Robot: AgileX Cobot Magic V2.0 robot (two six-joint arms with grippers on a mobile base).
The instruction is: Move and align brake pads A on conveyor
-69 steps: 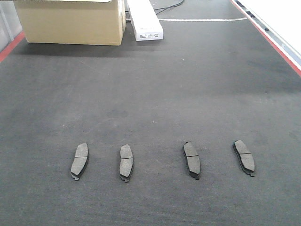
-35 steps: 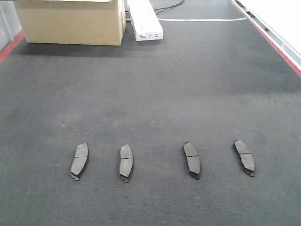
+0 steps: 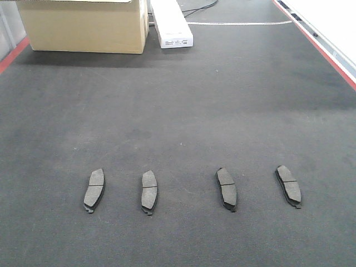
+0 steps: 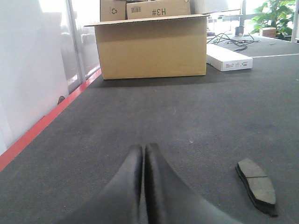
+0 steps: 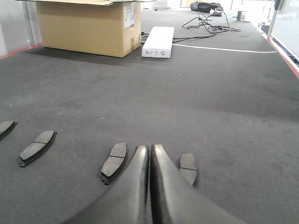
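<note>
Conveyor (image 3: 183, 100): dark charcoal felt-like belt, filling nearly the whole front view, red stripes running along its left and right edges; its near and far ends are lying outside the picture.

Brake pads A: four flat dark grey curved pads, lying in one row across the near part of the conveyor, well apart from each other, each showing a groove across its middle. Leftmost pad (image 3: 94, 189) is leaning slightly clockwise; second pad (image 3: 149, 192) is lying almost straight; third pad (image 3: 226, 189) and rightmost pad (image 3: 288, 186) are leaning slightly the other way. In the right wrist view the leftmost pad is being cut off by the frame edge.

Left gripper (image 4: 143, 161): fingers pressed together, gripping nothing, held level well above the conveyor with one pad (image 4: 257, 185) lying off to its side. Its base is cut off by the frame.

Right gripper (image 5: 150, 161): fingers pressed together, empty, sitting between two pads and partly covering the near end of one pad (image 5: 188, 168).

Cardboard box (image 3: 83, 25): standing at the far left of the conveyor, top cut off.

White carton (image 3: 171, 23): lying just beside the box; label print too small to read.
</note>
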